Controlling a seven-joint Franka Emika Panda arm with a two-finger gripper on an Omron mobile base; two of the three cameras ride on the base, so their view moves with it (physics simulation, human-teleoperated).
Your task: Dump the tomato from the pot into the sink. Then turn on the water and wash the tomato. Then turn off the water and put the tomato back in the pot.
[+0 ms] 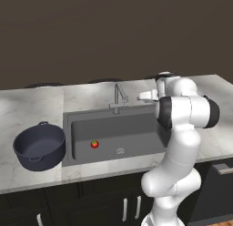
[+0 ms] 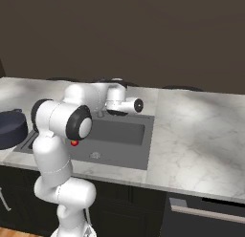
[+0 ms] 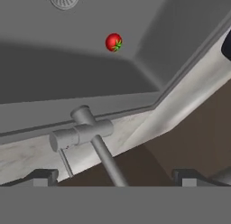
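A white robot arm reaches over a marble kitchen counter toward the back rim of a dark grey sink. The gripper hovers just beside the thin metal faucet, level with its upper part and on its right as seen from the left base camera. In the hand camera, the two dark fingertips sit far apart at the bottom corners, so the jaws are wide open and hold nothing; the faucet's spout and short side lever lie between them, close below the hand. The tomato, small, red and green-topped, rests on the sink floor toward the left end, a little apart from the round drain. The dark blue-grey pot stands upright on the counter just left of the sink, with nothing visible inside.
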